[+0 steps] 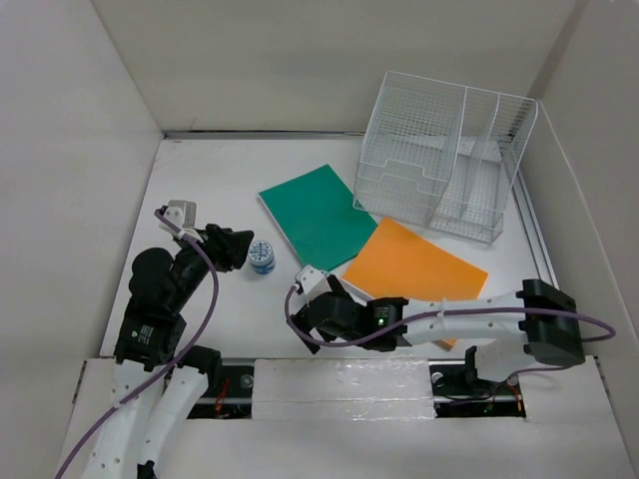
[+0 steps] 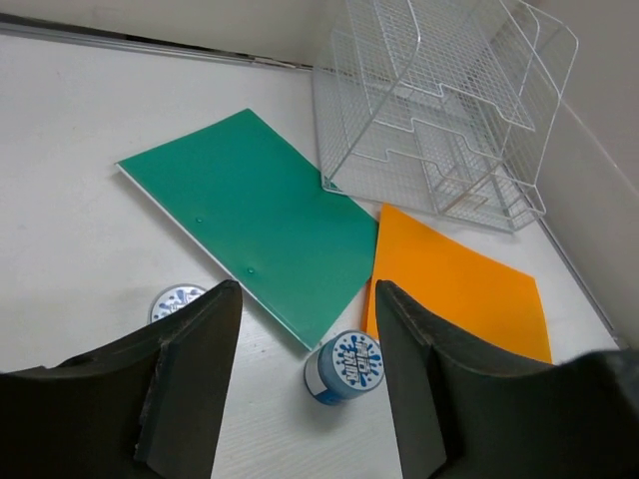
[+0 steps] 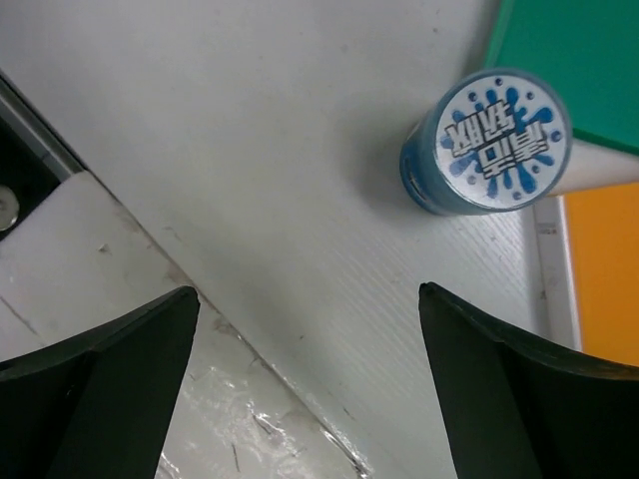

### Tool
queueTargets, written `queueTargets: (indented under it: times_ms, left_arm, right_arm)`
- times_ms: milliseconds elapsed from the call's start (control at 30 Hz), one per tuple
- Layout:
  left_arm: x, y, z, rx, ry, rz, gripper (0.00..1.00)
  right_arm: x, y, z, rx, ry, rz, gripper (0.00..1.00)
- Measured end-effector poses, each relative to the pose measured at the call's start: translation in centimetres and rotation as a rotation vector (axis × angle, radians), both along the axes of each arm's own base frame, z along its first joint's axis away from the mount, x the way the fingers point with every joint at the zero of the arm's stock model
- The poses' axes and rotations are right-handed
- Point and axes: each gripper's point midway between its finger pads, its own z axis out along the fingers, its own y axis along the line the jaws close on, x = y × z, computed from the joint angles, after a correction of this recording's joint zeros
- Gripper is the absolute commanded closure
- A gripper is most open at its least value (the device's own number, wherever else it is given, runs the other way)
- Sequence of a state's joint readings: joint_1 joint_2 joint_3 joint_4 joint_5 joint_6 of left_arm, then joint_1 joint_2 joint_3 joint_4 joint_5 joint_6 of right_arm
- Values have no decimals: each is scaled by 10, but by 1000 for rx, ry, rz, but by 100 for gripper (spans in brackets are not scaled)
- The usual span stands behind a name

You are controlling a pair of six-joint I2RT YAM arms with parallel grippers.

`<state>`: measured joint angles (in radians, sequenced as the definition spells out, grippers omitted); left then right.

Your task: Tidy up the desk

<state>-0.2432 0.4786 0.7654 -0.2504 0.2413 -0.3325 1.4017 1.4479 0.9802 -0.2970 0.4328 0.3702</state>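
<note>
The white desk (image 1: 215, 180) holds a green folder (image 1: 318, 215), an orange folder (image 1: 414, 269) and a small blue jar (image 1: 263, 256). My left gripper (image 1: 240, 245) is open and empty just left of that jar. In the left wrist view the gripper (image 2: 305, 299) frames a second blue jar (image 2: 344, 367) by the green folder's (image 2: 260, 210) corner, and the first jar (image 2: 178, 299) peeks past the left finger. My right gripper (image 1: 306, 313) is open and empty near the desk's front edge. In its view (image 3: 308, 294) a blue jar (image 3: 489, 140) stands ahead, to the right.
A white wire-mesh rack (image 1: 444, 160) stands at the back right, its front touching the green and orange folders. Beige wall panels close in the desk on three sides. A taped front ledge (image 3: 150, 419) lies under the right gripper.
</note>
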Motion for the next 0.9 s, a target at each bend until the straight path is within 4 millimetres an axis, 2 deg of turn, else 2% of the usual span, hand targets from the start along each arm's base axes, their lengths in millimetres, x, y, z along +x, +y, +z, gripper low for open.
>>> queueTargets:
  times_ms: [133,267,433,567,700,800,900]
  left_arm:
    - [-1,0,1,-3,-5,-1,43]
    - [-1,0,1,-3,-4,-4,42]
    - [-2,-2,1,-3,-3,-11,42]
    - [-2,-2,0,-4,-2,-14,42]
    - [-2,-3,1,-5,-7,-17,42]
    - [-2,-3,1,-5,-8,-17,42]
    - [-2,-3,1,-5,-9,-17,42]
  right_arm:
    - [2,2,-31,-63,17,-31,0]
    - [10,-4,-45,-85,31,-78,0]
    - [43,-17,-51,-65,47,-176,0]
    - [72,-23,-47,-35,38,-232,0]
    - [88,-14,-46,-29,28,-230,1]
    - [101,-5,-48,-24,26,-227,9]
    - [112,-4,-51,-20,28,-237,12]
